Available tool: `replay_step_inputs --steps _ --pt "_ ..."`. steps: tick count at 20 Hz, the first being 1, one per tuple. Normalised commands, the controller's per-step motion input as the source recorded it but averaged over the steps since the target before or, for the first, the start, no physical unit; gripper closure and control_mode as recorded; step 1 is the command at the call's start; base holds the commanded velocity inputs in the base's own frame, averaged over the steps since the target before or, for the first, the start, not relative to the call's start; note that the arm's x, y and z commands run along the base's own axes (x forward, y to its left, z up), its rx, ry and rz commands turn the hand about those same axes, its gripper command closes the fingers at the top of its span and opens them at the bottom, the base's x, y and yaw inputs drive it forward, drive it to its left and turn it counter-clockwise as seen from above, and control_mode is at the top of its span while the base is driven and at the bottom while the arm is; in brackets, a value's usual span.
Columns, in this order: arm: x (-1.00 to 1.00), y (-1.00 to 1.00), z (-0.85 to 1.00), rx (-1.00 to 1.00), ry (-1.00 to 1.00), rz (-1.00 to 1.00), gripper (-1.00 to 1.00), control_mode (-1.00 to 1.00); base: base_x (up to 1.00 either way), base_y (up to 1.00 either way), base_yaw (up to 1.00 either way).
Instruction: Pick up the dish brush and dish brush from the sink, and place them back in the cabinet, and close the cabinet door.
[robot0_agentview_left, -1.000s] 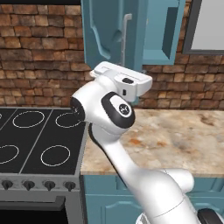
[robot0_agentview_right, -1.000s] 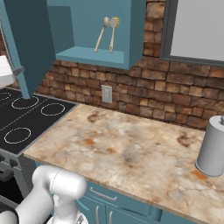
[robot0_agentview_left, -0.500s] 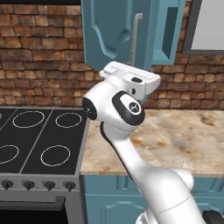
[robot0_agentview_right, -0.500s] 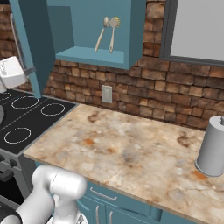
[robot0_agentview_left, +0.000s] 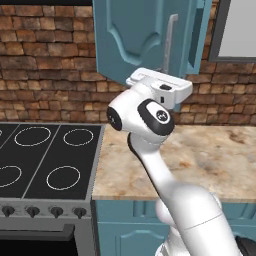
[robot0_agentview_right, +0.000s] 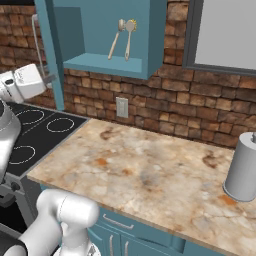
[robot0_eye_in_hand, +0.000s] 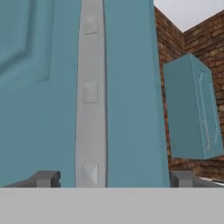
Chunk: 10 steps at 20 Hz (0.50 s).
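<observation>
Cabinet door (robot0_agentview_left: 137, 42) stands swung open from the cabinet (robot0_agentview_right: 105, 35), seen edge-on in the right base view at the cabinet's left side. Its vertical silver bar handle (robot0_eye_in_hand: 90, 94) runs down the middle of the hand view, directly ahead of the gripper (robot0_eye_in_hand: 111, 178). The gripper's two dark fingertips (robot0_eye_in_hand: 45, 178) stand wide apart, one to each side of the handle, holding nothing; whether either pad touches the door panel cannot be told from this close view. In the left base view the white hand (robot0_agentview_left: 161, 87) overlaps the door's lower edge, beneath the handle.

Two dish brushes (robot0_agentview_right: 122, 37) are inside the cabinet, leaning against its lighter blue back wall, heads up, handles resting on the shelf (robot0_agentview_right: 107, 63). They stand close beside each other, to the right of the door.

Below the cabinet a brick wall (robot0_agentview_right: 165, 107) carries a pale outlet plate (robot0_agentview_right: 122, 107). A marbled stone counter (robot0_agentview_right: 145, 175) lies under the cabinet; a grey cylindrical canister (robot0_agentview_right: 243, 167) stands on it well to the cabinet's right. A black stovetop (robot0_agentview_left: 42, 160) with white rings lies below and left of the door. A second teal wall cupboard (robot0_eye_in_hand: 192, 109) shows in the hand view, beyond the door's edge.
</observation>
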Motion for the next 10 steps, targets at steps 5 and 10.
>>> replay_step_inputs --steps 5,10 --pt "0.43 -0.21 -0.07 -0.02 0.0 -0.07 -1.0 -1.0 0.0 0.0 0.0" --pt "0.47 -0.2 -0.07 0.0 0.0 -0.01 -1.0 -1.0 0.0 0.0 0.0"
